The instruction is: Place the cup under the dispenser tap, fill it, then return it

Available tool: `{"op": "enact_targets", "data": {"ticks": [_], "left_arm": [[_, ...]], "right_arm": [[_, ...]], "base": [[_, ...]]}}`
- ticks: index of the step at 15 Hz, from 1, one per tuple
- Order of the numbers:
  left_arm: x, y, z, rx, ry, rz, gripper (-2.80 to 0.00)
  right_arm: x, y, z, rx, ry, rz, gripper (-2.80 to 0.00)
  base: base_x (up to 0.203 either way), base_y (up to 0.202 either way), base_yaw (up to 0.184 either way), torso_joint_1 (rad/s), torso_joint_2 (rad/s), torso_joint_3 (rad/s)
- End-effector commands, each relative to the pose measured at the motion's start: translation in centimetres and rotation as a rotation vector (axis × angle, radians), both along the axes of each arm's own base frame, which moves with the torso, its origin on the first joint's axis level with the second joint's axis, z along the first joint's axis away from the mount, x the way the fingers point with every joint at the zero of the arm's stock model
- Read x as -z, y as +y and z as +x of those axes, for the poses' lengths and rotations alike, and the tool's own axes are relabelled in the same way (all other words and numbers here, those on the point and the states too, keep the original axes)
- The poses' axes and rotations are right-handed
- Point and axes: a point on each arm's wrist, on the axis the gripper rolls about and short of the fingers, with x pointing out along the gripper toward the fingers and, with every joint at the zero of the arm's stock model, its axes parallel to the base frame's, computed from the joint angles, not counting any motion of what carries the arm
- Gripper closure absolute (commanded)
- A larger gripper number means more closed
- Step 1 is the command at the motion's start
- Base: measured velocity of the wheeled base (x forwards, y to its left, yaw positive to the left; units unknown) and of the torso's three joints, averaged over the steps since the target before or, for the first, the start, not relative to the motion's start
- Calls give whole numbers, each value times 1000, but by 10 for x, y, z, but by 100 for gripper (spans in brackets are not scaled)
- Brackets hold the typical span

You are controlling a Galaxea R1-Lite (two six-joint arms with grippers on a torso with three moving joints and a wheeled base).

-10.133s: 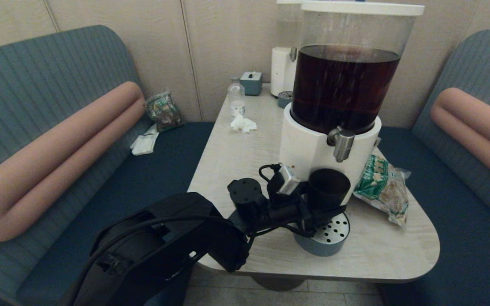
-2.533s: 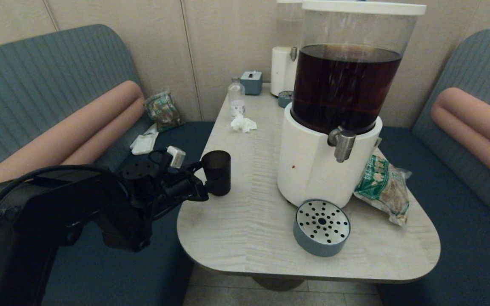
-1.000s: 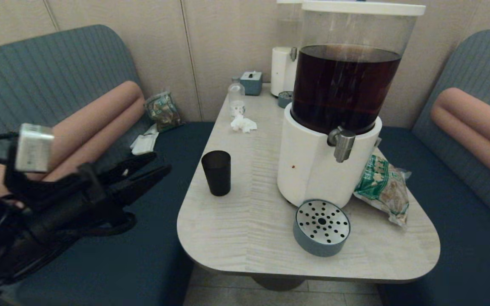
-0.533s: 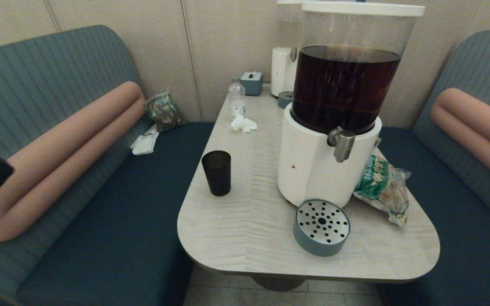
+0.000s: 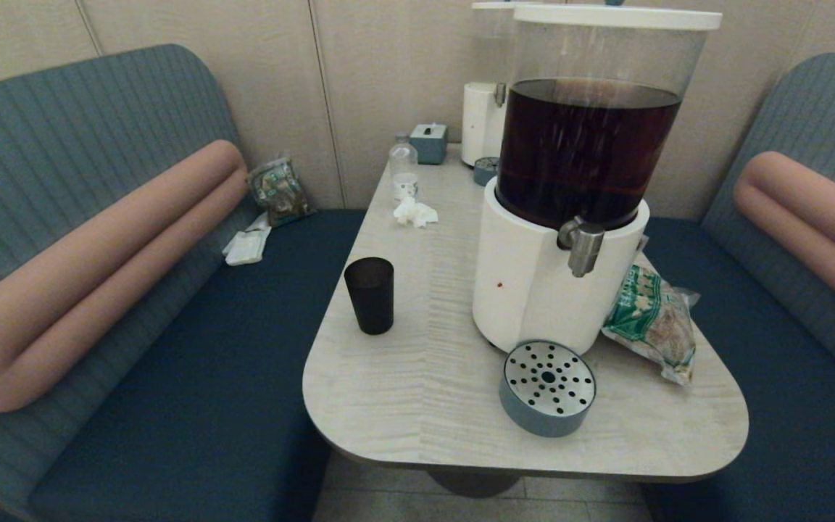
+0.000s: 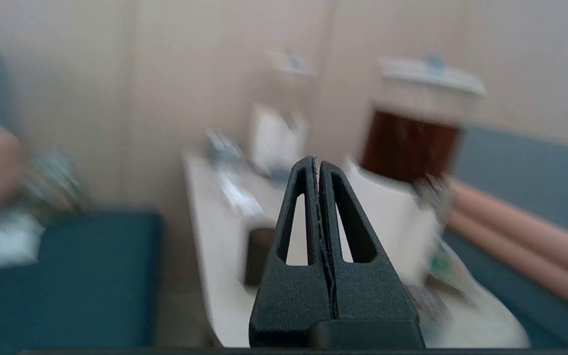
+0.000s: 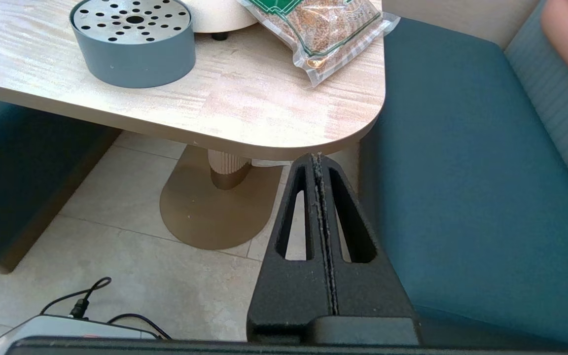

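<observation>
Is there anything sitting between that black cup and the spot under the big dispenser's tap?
Nothing visible blocks it. The cup stands alone on the table, with bare tabletop between it and the drip tray below the tap. The dispenser's white base stands beside that path, not across it.

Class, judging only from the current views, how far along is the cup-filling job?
Done: the cup stands upright on the table, apart from the dispenser tap, with no claw on it. In hand: nothing; the left claw and right claw are shut and empty. Left: seemingly nothing, though the cup's contents can't be seen.
</observation>
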Motion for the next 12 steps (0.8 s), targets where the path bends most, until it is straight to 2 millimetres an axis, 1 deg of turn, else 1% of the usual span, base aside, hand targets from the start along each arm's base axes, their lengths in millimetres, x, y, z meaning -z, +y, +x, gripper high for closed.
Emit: {"op": "enact_targets", "data": {"ticks": [1, 3, 4, 5, 6, 8, 9, 11, 12], "left_arm": [[5, -1, -11, -48, -53, 7, 0], [20, -2, -24, -44, -51, 24, 0], [34, -2, -32, -51, -36, 35, 0], [45, -2, -34, -70, -18, 58, 0], [59, -2, -28, -101, 44, 96, 0], [98, -2, -9, -167, 217, 181, 0], [111, -1, -5, -215, 309, 211, 0], [117, 2, -4, -319, 388, 220, 0], [123, 2, -4, -340, 442, 237, 0]], "right_arm": [[0, 0, 0, -1, -3, -1, 0], [0, 0, 0, -2, -2, -1, 0], [0, 0, 0, -2, -3, -1, 0], [0, 0, 0, -2, -2, -1, 0], [0, 0, 0, 0, -2, -1, 0], [0, 0, 0, 0, -2, -1, 0], [0, 0, 0, -1, -3, -1, 0], [0, 0, 0, 0, -3, -1, 0], [0, 0, 0, -2, -2, -1, 0]], "base": [[0, 0, 0, 0, 0, 0], [0, 0, 0, 0, 0, 0], [0, 0, 0, 0, 0, 0], [0, 0, 0, 0, 0, 0], [0, 0, 0, 0, 0, 0], [0, 0, 0, 0, 0, 0], [0, 0, 0, 0, 0, 0], [0, 0, 0, 0, 0, 0], [0, 0, 0, 0, 0, 0]]}}
